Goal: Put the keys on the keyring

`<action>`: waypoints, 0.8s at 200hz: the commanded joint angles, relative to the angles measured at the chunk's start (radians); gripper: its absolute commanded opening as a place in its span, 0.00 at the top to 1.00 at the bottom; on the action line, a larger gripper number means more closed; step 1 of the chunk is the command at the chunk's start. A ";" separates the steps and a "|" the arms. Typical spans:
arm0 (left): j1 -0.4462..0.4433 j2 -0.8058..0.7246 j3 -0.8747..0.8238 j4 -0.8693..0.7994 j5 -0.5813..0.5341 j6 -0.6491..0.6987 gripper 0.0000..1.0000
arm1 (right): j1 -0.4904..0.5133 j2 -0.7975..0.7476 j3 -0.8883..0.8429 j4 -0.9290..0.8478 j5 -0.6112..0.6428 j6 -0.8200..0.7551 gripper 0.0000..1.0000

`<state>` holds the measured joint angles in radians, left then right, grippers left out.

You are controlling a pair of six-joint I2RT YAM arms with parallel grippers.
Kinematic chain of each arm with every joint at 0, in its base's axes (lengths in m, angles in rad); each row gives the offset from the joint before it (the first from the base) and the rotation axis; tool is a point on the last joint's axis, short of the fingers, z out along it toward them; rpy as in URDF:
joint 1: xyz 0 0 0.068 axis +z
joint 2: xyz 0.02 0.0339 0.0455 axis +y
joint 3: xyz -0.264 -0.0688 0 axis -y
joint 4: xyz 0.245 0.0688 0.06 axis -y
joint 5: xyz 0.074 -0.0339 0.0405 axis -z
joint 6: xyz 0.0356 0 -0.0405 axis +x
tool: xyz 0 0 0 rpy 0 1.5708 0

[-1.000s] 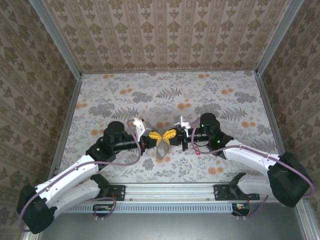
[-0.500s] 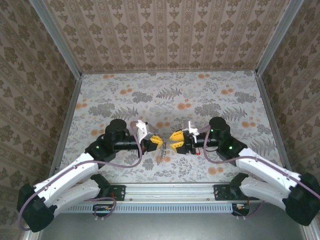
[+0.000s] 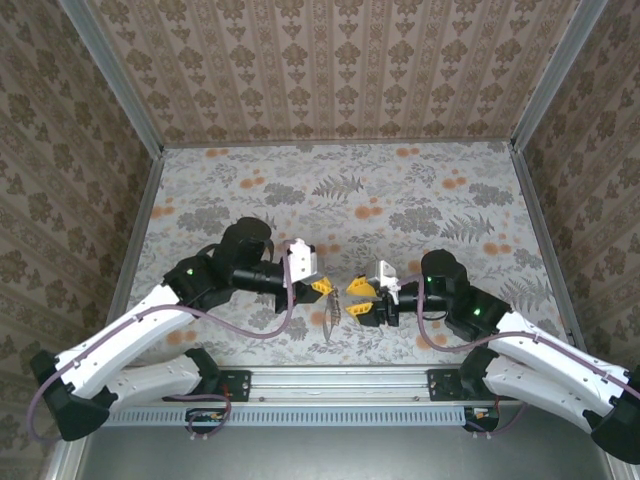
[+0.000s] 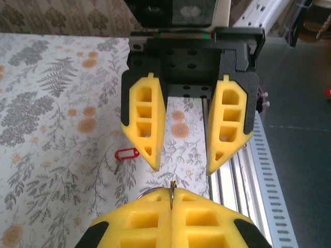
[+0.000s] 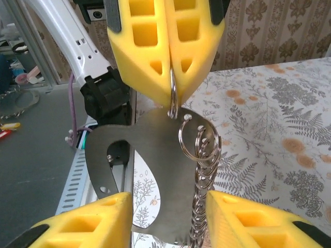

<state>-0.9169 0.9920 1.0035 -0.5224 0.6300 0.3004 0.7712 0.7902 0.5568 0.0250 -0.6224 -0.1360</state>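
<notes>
Since a second ago my right end effector [image 3: 355,299] has spread its yellow pads and backed off from my left end effector [image 3: 324,288], so the 2 no longer meet nose to nose above the floral-patterned table [image 3: 300,190], and a small gap lies between them. My left pads are pressed flat together on the keyring [image 5: 173,98], a thin loop of dull grey metal that stands upright in the seam between them. Below it, in the right wrist view, hang a flat silver metal plate [image 5: 150,155], a cluster of steel split rings [image 5: 199,147] and a short fine chain [image 5: 199,219], all dangling clear of the table. My right fingers stand moderately apart and hold nothing; the plate hangs just in front of them. The keys [image 4: 126,154], 1 small bright red oblong piece with a pale edge, lie flat on the table, near my right end effector and apart from the keyring.
</notes>
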 commanded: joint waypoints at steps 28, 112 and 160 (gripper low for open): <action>-0.025 0.061 0.067 -0.122 -0.026 0.080 1.00 | 0.021 -0.008 0.065 -0.014 0.015 -0.043 0.67; -0.041 0.087 0.092 -0.110 0.005 0.068 1.00 | 0.027 0.070 0.060 0.079 -0.012 -0.056 0.72; -0.049 0.094 0.087 -0.098 -0.010 0.060 1.00 | 0.035 0.093 0.063 0.132 -0.031 -0.041 0.73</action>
<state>-0.9565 1.0836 1.0660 -0.6361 0.6056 0.3569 0.7944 0.8719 0.5903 0.1017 -0.6216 -0.1802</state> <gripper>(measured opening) 0.047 0.275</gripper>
